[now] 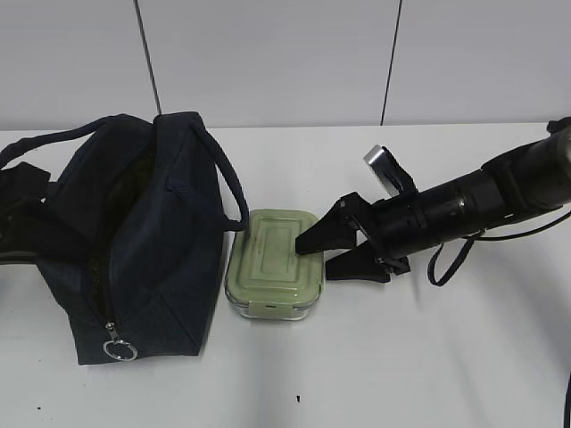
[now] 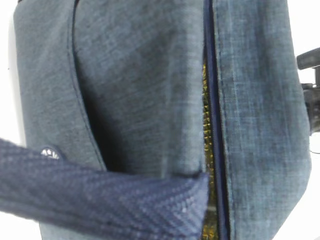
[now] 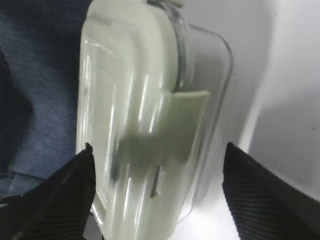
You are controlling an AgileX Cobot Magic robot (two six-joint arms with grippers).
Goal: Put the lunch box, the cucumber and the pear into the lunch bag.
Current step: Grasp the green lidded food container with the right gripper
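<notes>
The lunch bag (image 1: 143, 241) stands at the left with its handles up and its zipper ring (image 1: 119, 349) at the front. The lunch box (image 1: 272, 259) with the sage-green lid lies beside it on the right. My right gripper (image 1: 326, 257) is open, one finger over the lid's right edge and one low beside the box. In the right wrist view the open gripper (image 3: 157, 150) straddles the box (image 3: 135, 100) without gripping it. The left wrist view shows only bag fabric (image 2: 140, 100) and a handle strap (image 2: 100, 200); the left jaws are hidden. Cucumber and pear are out of view.
The white table (image 1: 401, 357) runs to a wall at the back. A dark shape (image 1: 22, 201) sits against the bag at the left edge. A yellowish strip (image 2: 207, 150) shows in the bag's zipper gap. A black cable (image 1: 446, 263) hangs under the right arm.
</notes>
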